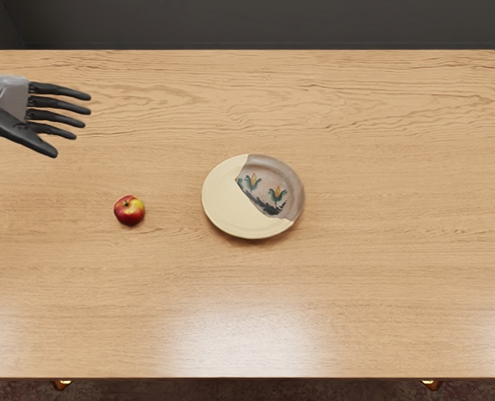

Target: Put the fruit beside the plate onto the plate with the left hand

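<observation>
A small red and yellow apple (129,210) lies on the wooden table, a short way left of a round cream plate (230,209) painted with a grey patch and bird figures. Nothing lies on the plate. My left hand (53,117) comes in at the upper left edge, its dark fingers stretched out and spread, holding nothing. It hovers well up and to the left of the apple, apart from it.
The wooden table (381,292) fills the view, with its far edge against a dark wall and its near edge at the bottom.
</observation>
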You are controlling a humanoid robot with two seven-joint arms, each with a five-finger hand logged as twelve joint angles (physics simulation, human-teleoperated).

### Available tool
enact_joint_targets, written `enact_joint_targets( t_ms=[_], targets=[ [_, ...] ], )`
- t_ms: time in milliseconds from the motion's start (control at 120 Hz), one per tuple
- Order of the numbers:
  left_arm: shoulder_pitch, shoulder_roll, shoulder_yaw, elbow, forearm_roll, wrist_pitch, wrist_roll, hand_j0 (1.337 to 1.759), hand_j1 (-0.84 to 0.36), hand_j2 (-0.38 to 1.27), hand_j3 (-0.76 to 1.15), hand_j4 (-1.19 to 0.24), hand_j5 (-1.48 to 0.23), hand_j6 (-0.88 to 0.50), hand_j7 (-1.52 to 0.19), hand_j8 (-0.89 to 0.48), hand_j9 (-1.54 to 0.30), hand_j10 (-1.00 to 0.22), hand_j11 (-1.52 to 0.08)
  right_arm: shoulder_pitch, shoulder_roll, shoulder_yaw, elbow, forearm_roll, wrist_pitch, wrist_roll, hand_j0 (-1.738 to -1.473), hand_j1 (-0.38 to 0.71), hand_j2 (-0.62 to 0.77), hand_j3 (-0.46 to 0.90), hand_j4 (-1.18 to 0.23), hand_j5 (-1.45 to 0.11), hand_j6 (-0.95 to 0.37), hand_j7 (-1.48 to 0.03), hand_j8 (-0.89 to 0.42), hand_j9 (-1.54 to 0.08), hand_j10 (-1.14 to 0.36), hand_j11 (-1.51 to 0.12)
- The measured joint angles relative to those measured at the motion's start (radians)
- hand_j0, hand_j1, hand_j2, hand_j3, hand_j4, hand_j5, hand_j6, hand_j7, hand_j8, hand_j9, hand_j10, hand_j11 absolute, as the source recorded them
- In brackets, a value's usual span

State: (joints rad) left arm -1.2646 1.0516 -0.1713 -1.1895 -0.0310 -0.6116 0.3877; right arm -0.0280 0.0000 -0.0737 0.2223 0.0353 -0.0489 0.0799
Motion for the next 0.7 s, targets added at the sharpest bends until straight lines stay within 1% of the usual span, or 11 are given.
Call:
enact_joint_targets(
  t_ms=[117, 183, 217, 283, 325, 383, 433, 517, 575, 700],
  targets=[
    [0.011, -0.033, 0.001, -0.006, 0.009, 0.000, 0.000, 1.658, 0.06, 0.05, 0.00, -0.24, -0.31, -0.24, -0.31, -0.24, -0.31, -0.24, -0.31, 0.000, 0.000, 0.000, -0.001, 0.000, 0.000, 0.001, -1.658, -0.30, -0.01, 0.00, -0.04, -0.05, -0.04, -0.05, -0.04, -0.05, -0.04, -0.05],
    [0.013, -0.048, 0.010, -0.011, 0.052, 0.000, 0.006, 1.658, 0.06, 0.05, 0.00, -0.24, -0.31, -0.24, -0.31, -0.24, -0.31, -0.24, -0.31, 0.000, 0.000, 0.000, -0.001, 0.000, 0.000, 0.002, -1.658, -0.30, -0.01, 0.00, -0.04, -0.05, -0.04, -0.05, -0.04, -0.05, -0.04, -0.05],
    [0.012, -0.049, 0.017, -0.017, 0.075, 0.000, 0.020, 1.658, 0.06, 0.05, 0.00, -0.24, -0.31, -0.24, -0.31, -0.24, -0.31, -0.24, -0.31, 0.000, 0.000, 0.001, -0.001, 0.000, 0.000, 0.002, -1.658, -0.30, -0.01, 0.00, -0.04, -0.05, -0.04, -0.05, -0.04, -0.05, -0.04, -0.05],
    [0.007, -0.051, 0.033, -0.036, 0.118, 0.000, 0.059, 1.658, 0.07, 0.05, 0.00, -0.24, -0.31, -0.24, -0.31, -0.24, -0.31, -0.24, -0.31, 0.001, 0.000, 0.000, -0.001, 0.000, 0.000, 0.002, -1.658, -0.30, -0.01, 0.00, -0.04, -0.05, -0.04, -0.05, -0.04, -0.05, -0.04, -0.05],
    [-0.004, -0.053, 0.038, -0.068, 0.150, 0.000, 0.086, 1.658, 0.07, 0.05, 0.00, -0.24, -0.31, -0.24, -0.31, -0.24, -0.31, -0.24, -0.31, 0.001, 0.000, 0.000, -0.001, 0.000, 0.000, 0.002, -1.658, -0.30, -0.01, 0.00, -0.04, -0.05, -0.04, -0.05, -0.04, -0.05, -0.04, -0.05],
    [-0.018, -0.057, 0.043, -0.115, 0.182, 0.008, 0.113, 1.658, 0.07, 0.05, 0.00, -0.24, -0.31, -0.24, -0.31, -0.24, -0.31, -0.24, -0.31, 0.002, 0.000, 0.000, -0.001, 0.000, 0.000, 0.002, -1.658, -0.30, -0.01, 0.00, -0.04, -0.05, -0.04, -0.05, -0.04, -0.05, -0.04, -0.05],
    [-0.017, -0.085, 0.046, -0.149, 0.198, 0.065, 0.130, 1.658, 0.07, 0.05, 0.00, -0.24, -0.31, -0.24, -0.31, -0.24, -0.31, -0.24, -0.31, 0.003, 0.000, 0.000, -0.002, 0.000, 0.000, 0.002, -1.658, -0.30, -0.01, 0.00, -0.04, -0.05, -0.04, -0.05, -0.04, -0.05, -0.04, -0.05],
    [-0.013, -0.159, 0.048, -0.194, 0.234, 0.222, 0.157, 1.658, 0.07, 0.05, 0.00, -0.24, -0.31, -0.24, -0.31, -0.24, -0.31, -0.24, -0.31, 0.004, 0.000, 0.000, -0.003, 0.000, 0.000, 0.002, -1.658, -0.30, -0.01, 0.00, -0.04, -0.05, -0.04, -0.05, -0.04, -0.05, -0.04, -0.05],
    [-0.009, -0.180, 0.050, -0.212, 0.251, 0.331, 0.178, 1.658, 0.07, 0.05, 0.00, -0.24, -0.31, -0.24, -0.31, -0.24, -0.31, -0.24, -0.31, 0.005, 0.000, 0.000, -0.003, 0.000, 0.000, 0.003, -1.658, -0.30, -0.01, 0.00, -0.04, -0.05, -0.04, -0.05, -0.04, -0.05, -0.04, -0.05],
    [-0.010, -0.221, 0.066, -0.240, 0.267, 0.535, 0.208, 1.658, 0.07, 0.05, 0.00, -0.24, -0.31, -0.24, -0.31, -0.24, -0.31, -0.24, -0.31, 0.005, 0.000, 0.000, -0.003, 0.000, 0.000, 0.003, -1.658, -0.30, -0.01, 0.00, -0.04, -0.05, -0.04, -0.05, -0.04, -0.05, -0.04, -0.05]
  ],
)
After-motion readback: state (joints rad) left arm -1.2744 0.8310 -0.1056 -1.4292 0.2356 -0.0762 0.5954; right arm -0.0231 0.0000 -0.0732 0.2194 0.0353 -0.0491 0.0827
